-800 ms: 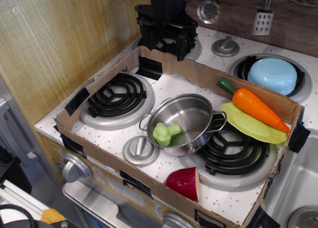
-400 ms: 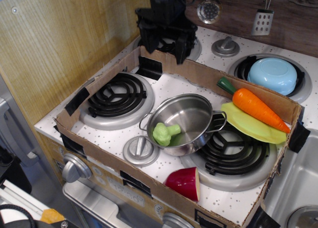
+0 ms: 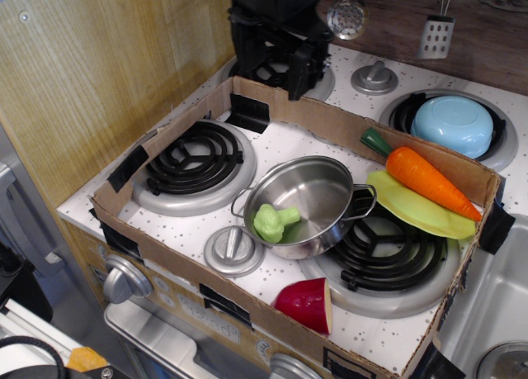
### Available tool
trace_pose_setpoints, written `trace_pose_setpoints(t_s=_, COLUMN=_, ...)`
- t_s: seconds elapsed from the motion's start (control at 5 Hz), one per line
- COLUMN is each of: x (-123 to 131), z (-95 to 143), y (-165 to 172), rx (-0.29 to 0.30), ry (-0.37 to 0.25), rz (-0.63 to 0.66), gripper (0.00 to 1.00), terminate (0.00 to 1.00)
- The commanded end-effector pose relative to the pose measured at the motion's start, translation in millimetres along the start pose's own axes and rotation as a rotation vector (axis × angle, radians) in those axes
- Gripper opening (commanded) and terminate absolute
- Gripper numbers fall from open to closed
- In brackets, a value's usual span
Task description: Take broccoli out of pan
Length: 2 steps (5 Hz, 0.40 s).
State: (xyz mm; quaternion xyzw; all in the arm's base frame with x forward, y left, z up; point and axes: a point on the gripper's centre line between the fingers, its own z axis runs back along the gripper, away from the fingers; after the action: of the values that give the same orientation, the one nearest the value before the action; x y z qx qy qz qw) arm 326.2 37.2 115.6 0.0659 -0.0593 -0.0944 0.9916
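Gripper climbs at the back of the stove

The black gripper (image 3: 276,61) is the only thing that changes: across the earlier pictures and this one it first dips slightly, then rises toward the top edge of the view, so that its upper body is now cut off there and more of the rear burner (image 3: 322,82) shows beneath its fingers. It drifts only slightly sideways. It hangs above the back wall of the cardboard box (image 3: 330,123), farther above it than before, with its fingers pointing down and spread apart.
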Motion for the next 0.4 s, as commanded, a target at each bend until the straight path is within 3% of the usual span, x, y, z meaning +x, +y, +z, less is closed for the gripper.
trace_pose_setpoints(t_s=0.0, x=-19.4, z=17.3, y=-22.9, rx=-0.081, ry=-0.079, rz=-0.175, gripper=1.0, terminate=0.0)
trace_pose_setpoints(t_s=0.2, x=-30.1, z=1.5, y=-31.1, rx=-0.094, ry=-0.144, rz=-0.278, gripper=1.0, terminate=0.0)
